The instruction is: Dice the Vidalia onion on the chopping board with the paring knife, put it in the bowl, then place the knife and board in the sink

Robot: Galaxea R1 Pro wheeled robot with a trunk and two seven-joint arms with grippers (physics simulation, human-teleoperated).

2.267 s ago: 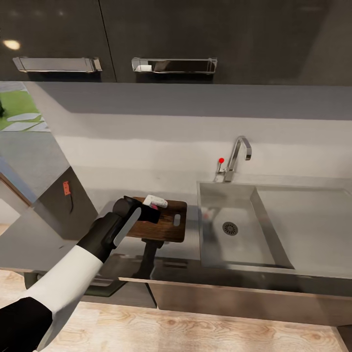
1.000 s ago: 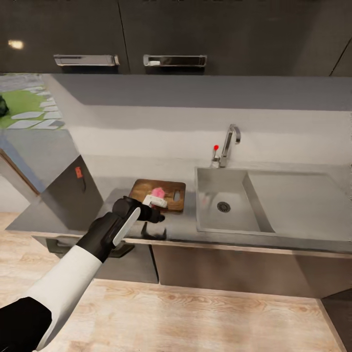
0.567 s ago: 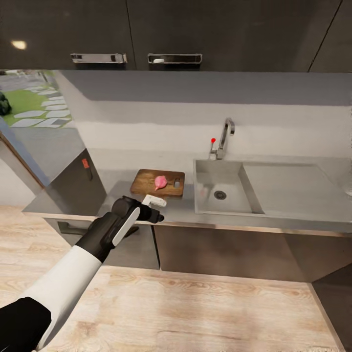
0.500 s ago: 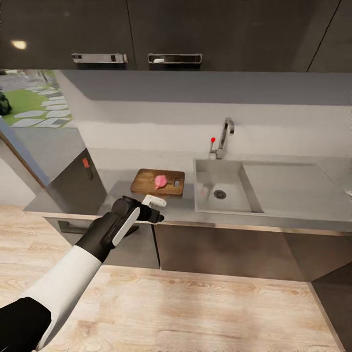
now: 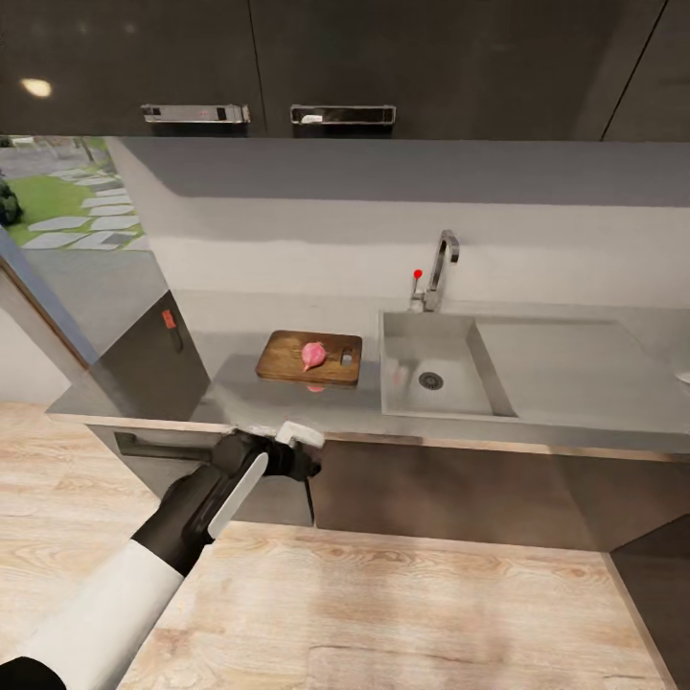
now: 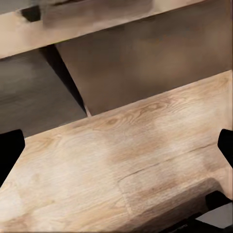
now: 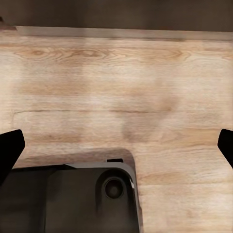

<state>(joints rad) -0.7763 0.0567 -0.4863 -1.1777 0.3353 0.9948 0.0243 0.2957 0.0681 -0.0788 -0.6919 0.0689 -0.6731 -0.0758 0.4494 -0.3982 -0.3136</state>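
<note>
Head view: one Vidalia onion [image 5: 313, 355] lies on one chopping board [image 5: 309, 358] on the bench [image 5: 287, 402], left of the sink [image 5: 441, 374], well beyond the left gripper [image 5: 299, 458]; both wrist views show fingers [image 6: 10, 150] spread wide, empty.

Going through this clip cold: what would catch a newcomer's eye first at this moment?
The small pink-red Vidalia onion stands out first, lying on the brown wooden chopping board, which sits on the long grey countertop just left of the grey steel sink. Next comes the robot's black-and-white left arm reaching in low, its left gripper in front of the counter's front edge, well short of the board.
</note>
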